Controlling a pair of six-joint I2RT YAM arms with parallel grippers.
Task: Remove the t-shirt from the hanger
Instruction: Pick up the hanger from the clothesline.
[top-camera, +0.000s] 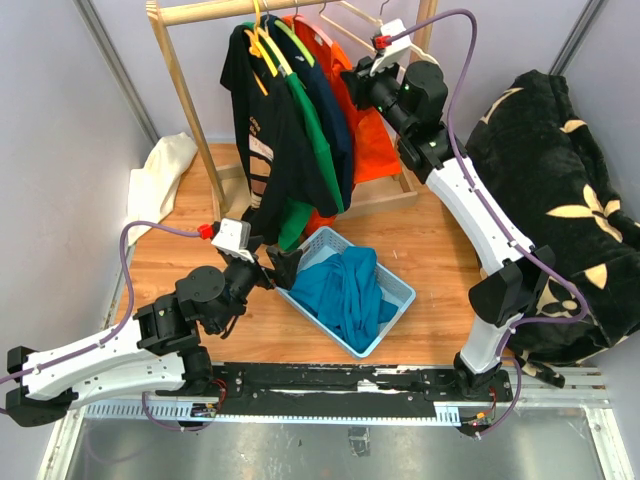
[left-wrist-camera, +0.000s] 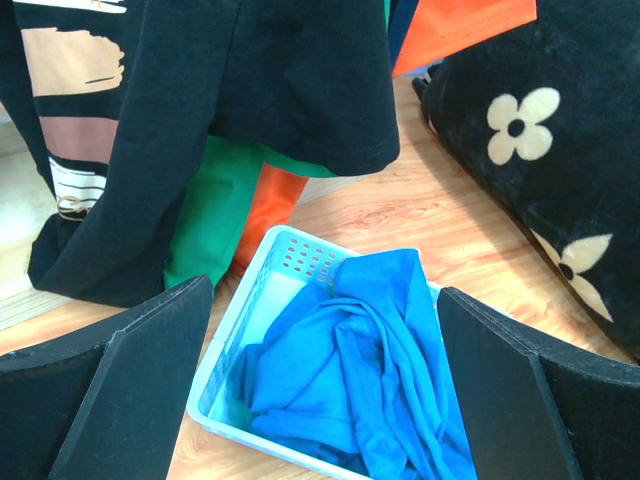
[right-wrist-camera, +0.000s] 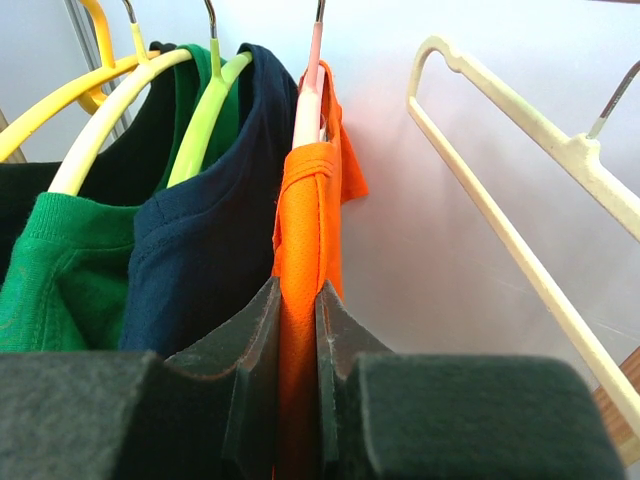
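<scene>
The right hand (right-wrist-camera: 298, 300) is pinched narrow on the orange t-shirt (right-wrist-camera: 303, 225), its two fingers clamping a fold of fabric at the shoulder, just under the pink hanger (right-wrist-camera: 309, 95) that carries it. That shirt hangs last in the row on the wooden rack (top-camera: 200, 12), beside a navy shirt (right-wrist-camera: 200, 260) on a lime hanger and a green shirt (right-wrist-camera: 55, 270) further along. A bare cream hanger (right-wrist-camera: 520, 110) hangs just to the other side.

The left hand (left-wrist-camera: 325, 300) is spread wide and holds nothing. It hovers well above the counter (top-camera: 440, 240), looking down into a light blue basket (left-wrist-camera: 232, 335) where a blue shirt (left-wrist-camera: 370, 370) already lies crumpled.

By the look of it, the grasp is made and the pull-off is the step in hand. The orange shirt is not yet free, since its neck sits around the hanger's shoulders.

The next move likely calls for drawing the pinched shoulder down and sideways so the collar slips over the hanger's end, then repeating or dragging until the other shoulder follows. The pull should stay gentle enough that the hook does not jump off the rail, and it should keep clear of the navy shirt pressed close alongside. The basket below seems the natural place to drop it.
</scene>
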